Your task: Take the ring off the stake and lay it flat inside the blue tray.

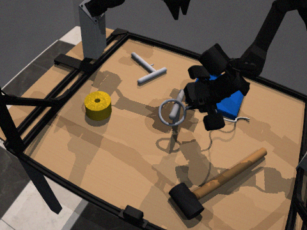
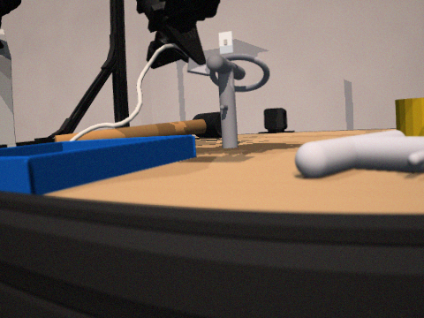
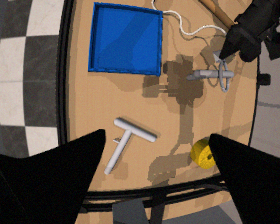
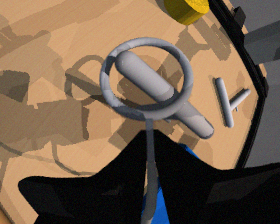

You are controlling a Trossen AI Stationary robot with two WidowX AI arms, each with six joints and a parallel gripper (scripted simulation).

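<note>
Pinching the cord of the ring, my right gripper has its fingers closed on that thin line. The ring lies just beyond my right fingertips, out in front of them, and around one end of the crossbar of the upright stake — up at the crossbar's height, well above the table. Whether it touches the bar, I cannot tell. The cord's pale loose end drops from my right fingers to the table beside the blue tray, which sits flat and open side up, apart from the stake's foot. My left gripper is spread wide over nothing held, high and well apart from the ring. A second grey T-shaped piece lies on the table, and so does the mallet — both away from my right fingers.
</note>
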